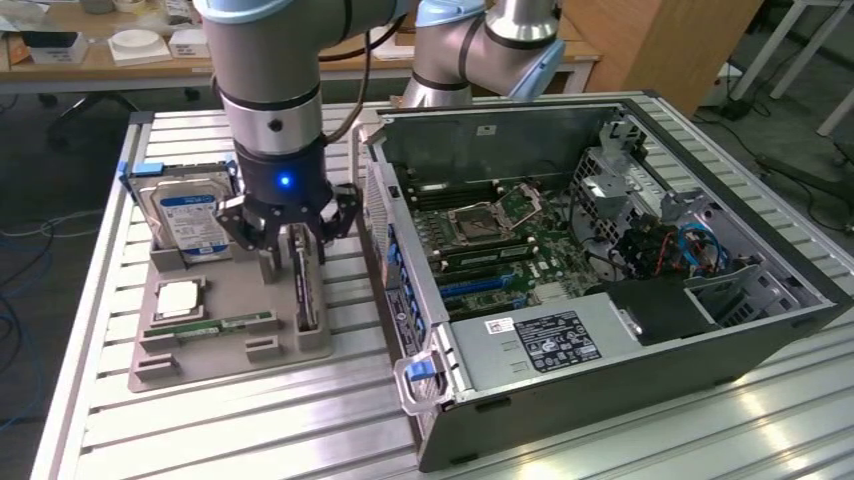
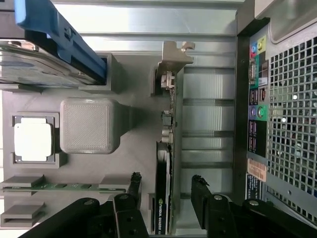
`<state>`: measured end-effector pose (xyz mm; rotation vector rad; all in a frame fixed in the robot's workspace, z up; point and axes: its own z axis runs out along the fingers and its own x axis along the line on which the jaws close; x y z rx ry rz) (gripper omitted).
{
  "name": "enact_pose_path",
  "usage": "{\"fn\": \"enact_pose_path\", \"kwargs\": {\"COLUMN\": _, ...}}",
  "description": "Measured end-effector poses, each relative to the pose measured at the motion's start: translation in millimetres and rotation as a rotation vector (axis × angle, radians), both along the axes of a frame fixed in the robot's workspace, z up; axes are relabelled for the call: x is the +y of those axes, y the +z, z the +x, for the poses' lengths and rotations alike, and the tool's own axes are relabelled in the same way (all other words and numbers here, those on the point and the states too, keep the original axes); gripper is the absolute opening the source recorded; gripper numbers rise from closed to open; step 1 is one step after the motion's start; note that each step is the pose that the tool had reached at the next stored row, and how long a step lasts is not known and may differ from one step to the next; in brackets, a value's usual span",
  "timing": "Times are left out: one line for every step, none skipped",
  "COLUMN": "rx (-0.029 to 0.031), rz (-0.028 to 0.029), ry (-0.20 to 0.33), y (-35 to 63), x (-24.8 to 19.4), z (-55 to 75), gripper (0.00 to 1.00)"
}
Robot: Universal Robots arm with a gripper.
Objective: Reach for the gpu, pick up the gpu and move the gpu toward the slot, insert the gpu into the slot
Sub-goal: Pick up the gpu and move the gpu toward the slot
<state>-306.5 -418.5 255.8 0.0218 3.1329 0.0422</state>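
The gpu [image 1: 306, 290] is a thin dark card standing on its edge in a grey holder tray [image 1: 214, 362], at the exterior view's left of the open computer case [image 1: 747, 330]. In the wrist view the gpu [image 2: 163, 208] shows its pale metal bracket [image 2: 174, 54] at the far end. My gripper [image 1: 296, 262] hangs just above the card, open. Its two black fingers [image 2: 134, 181] straddle the gpu [image 2: 166, 179] without touching it. A blue slot [image 1: 467, 287] lies on the motherboard inside the case.
The tray also holds a blue-labelled hard drive [image 1: 187, 215], a processor chip [image 1: 178, 300] and a green memory stick [image 1: 220, 325]. The case's rear panel with its ports [image 2: 257, 99] stands close beside the gpu. A second arm [image 1: 467, 50] stands behind the case.
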Motion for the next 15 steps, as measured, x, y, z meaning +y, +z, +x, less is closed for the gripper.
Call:
{"fn": "enact_pose_path", "kwargs": {"rx": 0.0001, "rz": -0.0001, "ry": 0.0, "y": -1.5, "x": 0.0, "z": -0.1, "gripper": 0.53}}
{"fn": "enact_pose_path", "kwargs": {"rx": 0.0, "rz": -0.0001, "ry": 0.0, "y": -3.0, "x": 0.0, "z": -0.2, "gripper": 0.53}}
{"fn": "enact_pose_path", "kwargs": {"rx": 0.0001, "rz": -0.0001, "ry": 0.0, "y": -4.5, "x": 0.0, "z": -0.3, "gripper": 0.53}}
{"fn": "enact_pose_path", "kwargs": {"rx": 0.0001, "rz": 0.0, "ry": 0.0, "y": -5.9, "x": 0.0, "z": -0.4, "gripper": 0.53}}
{"fn": "enact_pose_path", "kwargs": {"rx": 0.0, "rz": 0.0, "ry": 0.0, "y": -7.3, "x": 0.0, "z": -0.5, "gripper": 0.53}}
{"fn": "enact_pose_path", "kwargs": {"rx": 0.0, "rz": -0.0001, "ry": 0.0, "y": -8.5, "x": 0.0, "z": -0.6, "gripper": 0.53}}
{"fn": "enact_pose_path", "kwargs": {"rx": 0.0, "rz": 0.0, "ry": 0.0, "y": -9.8, "x": 0.0, "z": -0.7, "gripper": 0.53}}
{"fn": "enact_pose_path", "kwargs": {"rx": 0.0, "rz": 0.0, "ry": 0.0, "y": -10.9, "x": 0.0, "z": -0.8, "gripper": 0.53}}
{"fn": "enact_pose_path", "kwargs": {"rx": 0.0, "rz": 0.0, "ry": 0.0, "y": -12.1, "x": 0.0, "z": -0.9, "gripper": 0.53}}
{"fn": "enact_pose_path", "kwargs": {"rx": 0.0, "rz": 0.0, "ry": 0.0, "y": -13.2, "x": 0.0, "z": -1.0, "gripper": 0.53}}
{"fn": "enact_pose_path", "kwargs": {"rx": -0.0001, "rz": 0.0, "ry": 0.0, "y": -14.3, "x": -0.1, "z": -1.1, "gripper": 0.53}}
{"fn": "enact_pose_path", "kwargs": {"rx": 0.0, "rz": -0.0001, "ry": 0.0, "y": -15.2, "x": -0.3, "z": -1.3, "gripper": 0.53}}
{"fn": "enact_pose_path", "kwargs": {"rx": 0.0002, "rz": -0.0002, "ry": 0.0, "y": -16.0, "x": -0.7, "z": -1.3, "gripper": 0.53}}
{"fn": "enact_pose_path", "kwargs": {"rx": 0.0, "rz": 0.0, "ry": 0.0, "y": -16.9, "x": -0.8, "z": -1.3, "gripper": 0.53}}
{"fn": "enact_pose_path", "kwargs": {"rx": -0.0001, "rz": -0.0002, "ry": 0.0, "y": -17.9, "x": -0.8, "z": -1.3, "gripper": 0.53}}
